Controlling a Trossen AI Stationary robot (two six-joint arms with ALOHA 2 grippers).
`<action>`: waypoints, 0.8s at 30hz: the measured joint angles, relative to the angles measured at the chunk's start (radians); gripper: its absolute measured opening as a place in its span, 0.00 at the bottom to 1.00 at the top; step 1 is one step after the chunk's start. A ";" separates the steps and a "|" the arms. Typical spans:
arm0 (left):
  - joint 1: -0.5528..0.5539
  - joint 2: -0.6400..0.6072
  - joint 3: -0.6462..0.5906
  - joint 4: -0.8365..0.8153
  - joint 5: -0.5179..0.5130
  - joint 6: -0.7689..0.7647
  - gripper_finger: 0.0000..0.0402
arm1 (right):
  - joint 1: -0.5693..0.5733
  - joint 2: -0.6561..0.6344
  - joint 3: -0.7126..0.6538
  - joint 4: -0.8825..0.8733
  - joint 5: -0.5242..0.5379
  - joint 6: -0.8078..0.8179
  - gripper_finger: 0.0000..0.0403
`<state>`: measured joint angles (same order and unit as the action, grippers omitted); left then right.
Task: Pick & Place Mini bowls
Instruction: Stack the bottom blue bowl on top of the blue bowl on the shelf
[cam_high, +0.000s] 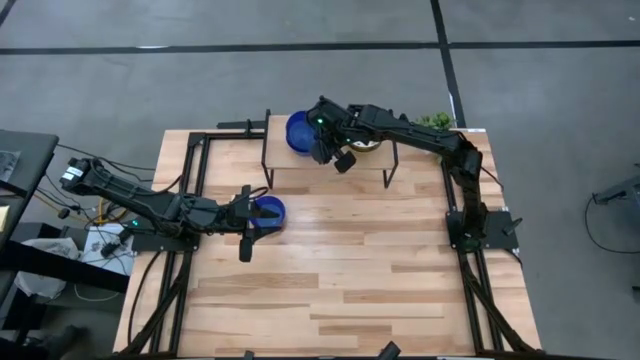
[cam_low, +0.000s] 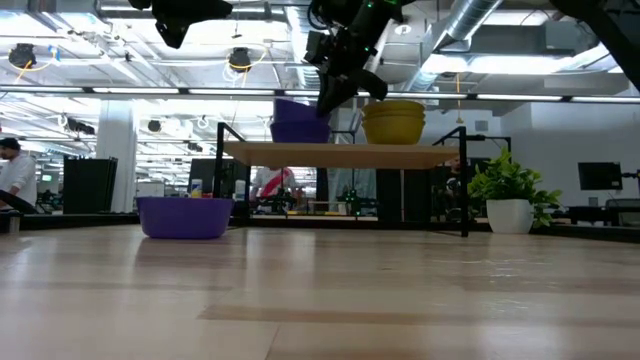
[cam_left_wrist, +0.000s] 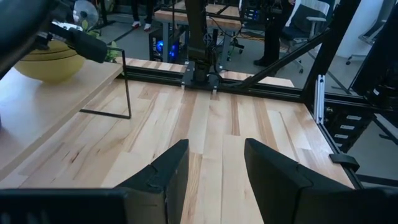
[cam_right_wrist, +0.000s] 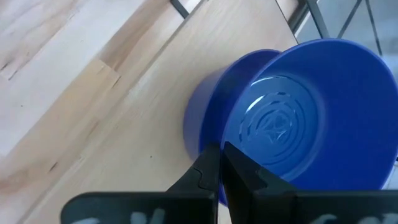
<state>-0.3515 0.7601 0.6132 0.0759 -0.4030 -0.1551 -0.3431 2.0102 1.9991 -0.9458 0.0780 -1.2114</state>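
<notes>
Across the far edge of the tabletop (cam_high: 330, 270) I see a low wooden shelf (cam_high: 290, 165) on thin black wire legs, and that is where my right tool (cam_high: 322, 150) is working: its fingers are pressed together on the near rim of a glossy blue bowl (cam_right_wrist: 298, 118), which the right wrist view shows tipped up on edge over a second blue bowl (cam_right_wrist: 208, 118) beneath it, its round mouth facing toward the camera and concentric rings moulded in its bottom. From table height this pair reads as a short stack (cam_low: 300, 122) on the shelf, with a stack of yellowish bowls (cam_low: 393, 122) just beside it; the overhead camera shows only a light-coloured rim there, mostly hidden under the right arm, so I cannot make out any pattern. A potted green plant (cam_low: 508, 195) stands beyond the right end of the shelf. Down on the pale, smooth planks, another blue bowl (cam_high: 268, 211) sits upright, mouth up, left of centre and close in front of the shelf's left leg. My left tool (cam_high: 248, 222) hangs above that bowl with its fingers (cam_left_wrist: 165, 177) spread apart and nothing between them; the bowl does not show in its own wrist view. Black frame rails (cam_high: 195, 160) border the planks.
</notes>
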 joint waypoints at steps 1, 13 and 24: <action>0.000 0.000 0.000 0.000 0.000 0.000 0.38 | 0.000 0.000 0.000 0.000 0.000 0.000 0.00; 0.000 0.000 0.000 0.000 0.000 0.000 0.38 | 0.000 0.000 0.000 -0.002 0.000 0.004 0.00; 0.000 0.000 0.000 0.000 0.000 0.000 0.38 | 0.000 -0.002 0.000 0.006 0.005 0.006 0.14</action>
<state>-0.3517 0.7601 0.6132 0.0761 -0.4032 -0.1551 -0.3428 2.0087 1.9991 -0.9396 0.0828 -1.2053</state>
